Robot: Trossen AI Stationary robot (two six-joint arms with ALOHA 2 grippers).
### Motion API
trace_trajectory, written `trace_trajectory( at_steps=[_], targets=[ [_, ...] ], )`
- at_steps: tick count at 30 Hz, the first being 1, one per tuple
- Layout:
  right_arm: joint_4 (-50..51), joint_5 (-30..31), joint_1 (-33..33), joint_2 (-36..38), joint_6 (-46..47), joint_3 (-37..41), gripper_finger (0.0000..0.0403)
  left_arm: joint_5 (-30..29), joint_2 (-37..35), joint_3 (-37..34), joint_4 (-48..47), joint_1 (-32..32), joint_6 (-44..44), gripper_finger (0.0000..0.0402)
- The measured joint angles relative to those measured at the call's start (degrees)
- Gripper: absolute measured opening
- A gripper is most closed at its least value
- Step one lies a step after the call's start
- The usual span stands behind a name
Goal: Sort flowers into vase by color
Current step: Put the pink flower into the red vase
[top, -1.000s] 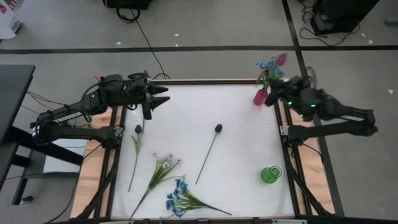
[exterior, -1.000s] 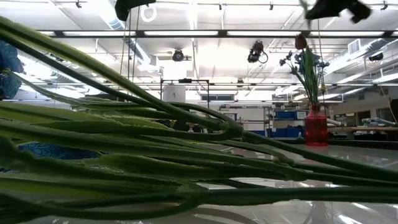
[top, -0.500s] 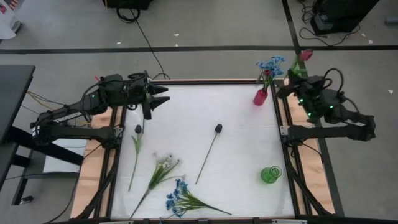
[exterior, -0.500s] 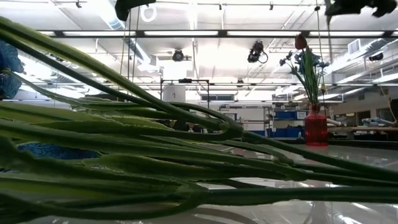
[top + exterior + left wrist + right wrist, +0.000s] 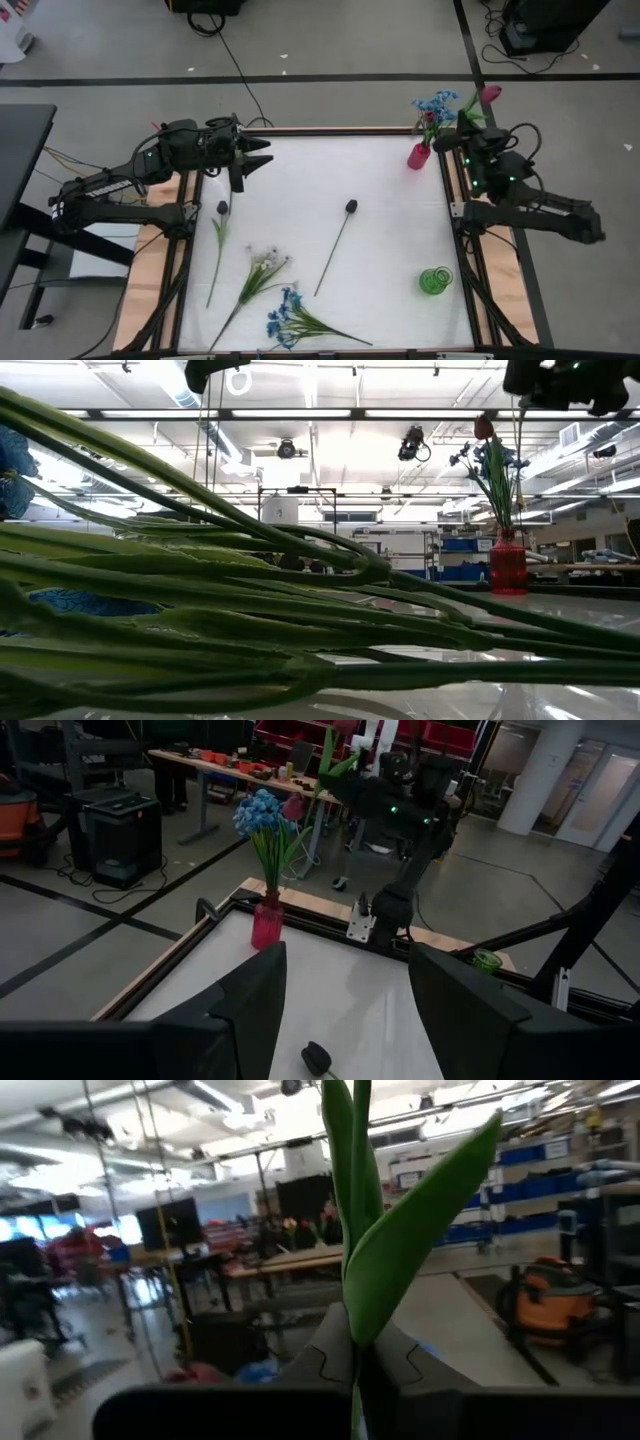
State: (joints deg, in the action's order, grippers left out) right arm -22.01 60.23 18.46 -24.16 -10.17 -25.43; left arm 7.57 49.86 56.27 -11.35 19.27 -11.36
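Tulip in our right gripper [image 5: 468, 135], clamped by its stem beside the red vase [image 5: 418, 155].

We hold the red-pink flower [image 5: 489, 93] upright, leaves [image 5: 375, 1230] rising between our fingers; to seat it well we should keep the stem vertical and lower slowly into the right neck. Our left gripper [image 5: 262, 152] waits half open at the table's far left corner. The red vase holds blue flowers [image 5: 434, 103]; the green vase [image 5: 435, 280] looks empty. White [image 5: 266, 260], blue [image 5: 287, 315] and two dark-budded stems [image 5: 350, 207] lie on the table [image 5: 330, 170].

overhead table view; table-level view sharing red vase [image 5: 418, 155]
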Motion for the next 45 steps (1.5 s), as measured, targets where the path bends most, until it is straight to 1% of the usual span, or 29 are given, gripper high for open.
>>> trace_trajectory(
  at_steps=[3,6,11,16,20,26,30,34,37,41,45],
  targets=[
    [-0.5,-0.6,1.7,-0.6,0.6,0.3,0.0009,0.0,0.0,0.0,0.0,0.0,0.0,0.0218],
    [-1.7,-2.6,3.2,-1.4,1.0,0.3,0.0009,0.0,0.0,0.0,0.0,0.0,0.0,0.0218],
    [-2.9,-3.5,5.6,-4.3,1.7,0.3,0.0009,0.0,0.0,0.0,0.0,0.0,0.0,0.0218],
    [-2.8,-6.0,8.2,-8.1,4.5,0.3,0.0009,0.0,0.0,0.0,0.0,0.0,0.0,0.0218],
    [-2.7,-6.4,9.2,-10.7,6.3,0.3,0.0009,0.0,0.0,0.0,0.0,0.0,0.0,0.0218],
    [-2.7,-5.9,9.1,-11.2,8.7,0.3,0.0009,0.0,0.0,0.0,0.0,0.0,0.0,0.0218],
    [0.7,-5.0,9.1,-11.8,10.5,0.3,0.0009,0.0,0.0,0.0,0.0,0.0,0.0,0.0218],
    [6.6,-5.6,9.1,-13.4,16.7,0.3,0.0009,0.0,0.0,0.0,0.0,0.0,0.0,0.0218],
    [7.9,-6.7,9.1,-15.0,19.2,0.3,0.0011,0.0,0.0,0.0,0.0,0.0,0.0,0.0218],
    [8.3,-6.9,9.1,-16.9,19.7,0.3,0.0031,0.0,0.0,0.0,0.0,0.0,0.0,0.0218],
    [12.7,-6.0,9.1,-18.0,24.6,0.3,0.0054,0.0,0.0,0.0,0.0,0.0,0.0,0.0218]
  ],
)
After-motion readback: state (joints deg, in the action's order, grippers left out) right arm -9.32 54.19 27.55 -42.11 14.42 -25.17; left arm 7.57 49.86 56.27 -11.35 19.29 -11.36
